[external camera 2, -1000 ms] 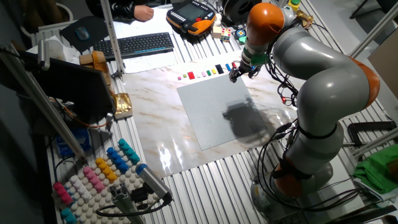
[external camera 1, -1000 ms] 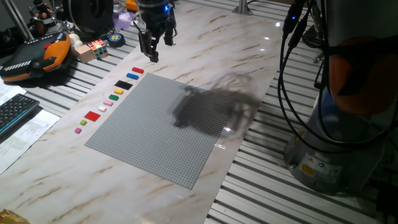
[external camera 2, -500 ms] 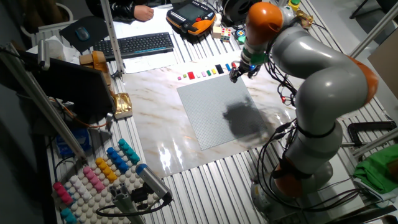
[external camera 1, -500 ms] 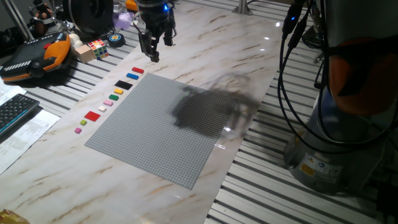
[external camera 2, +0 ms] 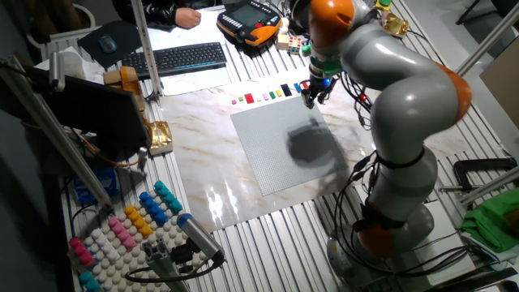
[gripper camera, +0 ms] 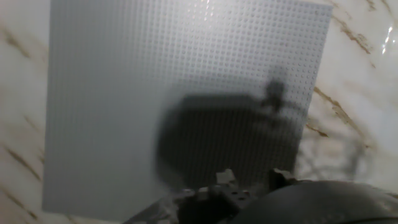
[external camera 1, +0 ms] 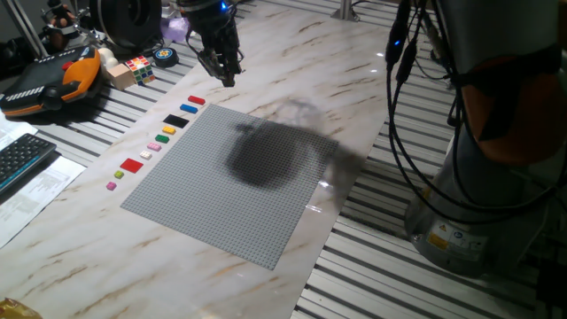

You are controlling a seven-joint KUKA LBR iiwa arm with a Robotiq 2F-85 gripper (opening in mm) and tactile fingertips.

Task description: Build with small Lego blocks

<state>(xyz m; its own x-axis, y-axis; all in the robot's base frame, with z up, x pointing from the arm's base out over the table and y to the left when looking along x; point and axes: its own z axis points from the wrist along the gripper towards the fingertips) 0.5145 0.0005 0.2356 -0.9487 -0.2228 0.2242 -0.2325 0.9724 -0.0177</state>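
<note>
Small Lego blocks are laid in a row on the marble tabletop, just beside the left edge of the grey baseplate in one fixed view. From far to near: red block, blue block, black block, yellow block, green block, a small pale piece, larger red block, pink block. In the other fixed view the same row is seen along the far edge of the baseplate. No block has been shifted since the earlier frames.

The end effector is hung above the tabletop near the far corner of the baseplate, close to the red block, nothing seen held. Finger opening cannot be told from these views. Versus a second ago, the arm has been swung and the end effector turned; the shadow on the baseplate has been moved toward the block row. In the hand view only the baseplate, the marble tabletop, the shadow and blurred finger parts are shown.

Puzzle cube and keyboard are seen further left.
</note>
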